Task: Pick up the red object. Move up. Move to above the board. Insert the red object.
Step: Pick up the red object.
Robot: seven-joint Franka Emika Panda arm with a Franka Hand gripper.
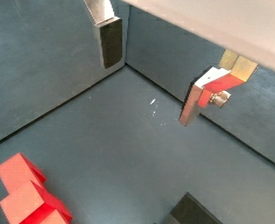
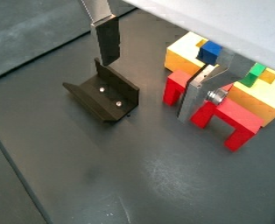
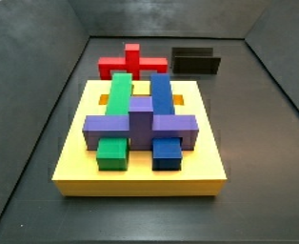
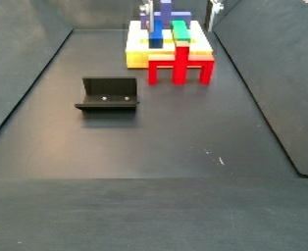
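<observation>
Silver-plated, dark-padded claw [image 2: 151, 68] hangs spread wide, holding nothing. Thick yellow slotted board [image 2: 271, 103] (already carrying blocks) lies beyond; bright red legged object [image 2: 222, 112] stands against its edge, crossbar parallel, just off one fingertip [image 2: 203, 98].

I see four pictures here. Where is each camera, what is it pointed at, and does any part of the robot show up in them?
Wrist view: on the arm, looking down at the floor; gripper fingers and a corner of the red object show.
Wrist view: on the arm; gripper, fixture, red object, board.
Side view: past the board, looking toward the red object; no robot.
Side view: opposite end; fixture, red object; no robot clearly visible.
Both side views share board and red object.
</observation>
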